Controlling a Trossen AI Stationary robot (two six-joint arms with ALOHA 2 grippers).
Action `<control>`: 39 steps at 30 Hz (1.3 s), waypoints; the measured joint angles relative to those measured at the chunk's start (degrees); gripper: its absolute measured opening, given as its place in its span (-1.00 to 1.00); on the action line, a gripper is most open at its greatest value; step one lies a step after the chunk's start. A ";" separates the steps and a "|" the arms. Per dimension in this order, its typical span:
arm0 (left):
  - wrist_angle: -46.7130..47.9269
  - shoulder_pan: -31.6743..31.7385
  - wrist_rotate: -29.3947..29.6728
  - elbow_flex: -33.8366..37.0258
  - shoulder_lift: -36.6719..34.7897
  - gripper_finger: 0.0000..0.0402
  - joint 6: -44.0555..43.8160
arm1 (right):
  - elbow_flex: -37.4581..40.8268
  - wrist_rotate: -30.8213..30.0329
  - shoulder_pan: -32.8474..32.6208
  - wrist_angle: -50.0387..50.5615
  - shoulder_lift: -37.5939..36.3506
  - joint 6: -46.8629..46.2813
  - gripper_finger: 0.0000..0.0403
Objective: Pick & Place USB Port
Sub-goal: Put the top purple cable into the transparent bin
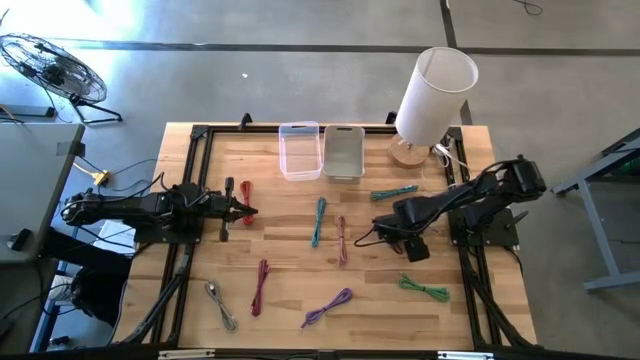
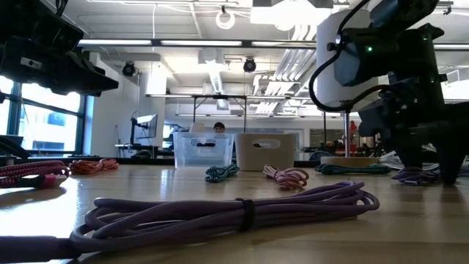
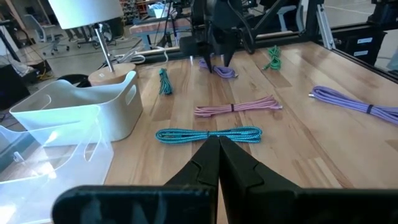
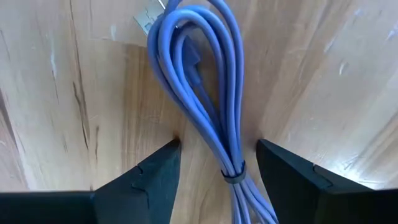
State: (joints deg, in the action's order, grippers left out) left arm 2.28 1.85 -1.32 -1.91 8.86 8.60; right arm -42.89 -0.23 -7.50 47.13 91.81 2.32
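Nearest us, our right pincer (image 4: 214, 165) stands down at the worktop (image 4: 62, 93) with its fingers apart, straddling the blue-violet coiled cable (image 4: 199, 81) just by its tie band. We judge the grasp is next: we should close squarely across the bundled strands, not the loose loops, and lift straight. Farther off wait the bins (image 1: 320, 150). Our left pincer (image 1: 240, 210) rests together, idle.

A blue-violet USB cable (image 4: 205, 93) lies coiled flat on the wooden table, bound by a small tie near one end, its silver plug showing at the other. It sits between my spread right fingers (image 4: 292, 180), untouched.
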 joint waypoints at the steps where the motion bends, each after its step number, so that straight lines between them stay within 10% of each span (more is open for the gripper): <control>1: 0.02 0.00 0.00 0.00 0.01 -1.00 0.01 | -0.03 0.08 0.26 0.12 0.26 -0.36 0.01; 13: 0.07 0.00 0.35 0.00 0.00 -1.00 0.11 | 0.02 -1.37 3.79 0.17 0.83 -4.53 -0.91; 24: -1.64 0.00 0.18 0.11 0.00 -1.00 0.08 | -6.36 -7.12 1.76 7.16 -0.92 -15.35 -0.91; 39: -13.29 0.00 -4.75 0.13 0.00 -1.00 -2.91 | -45.37 -26.69 2.10 17.26 -1.09 -15.76 -0.91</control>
State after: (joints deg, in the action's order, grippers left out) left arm -11.00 1.85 -6.07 -1.78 8.86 5.69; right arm -88.25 -26.92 -5.40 64.40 90.73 -13.45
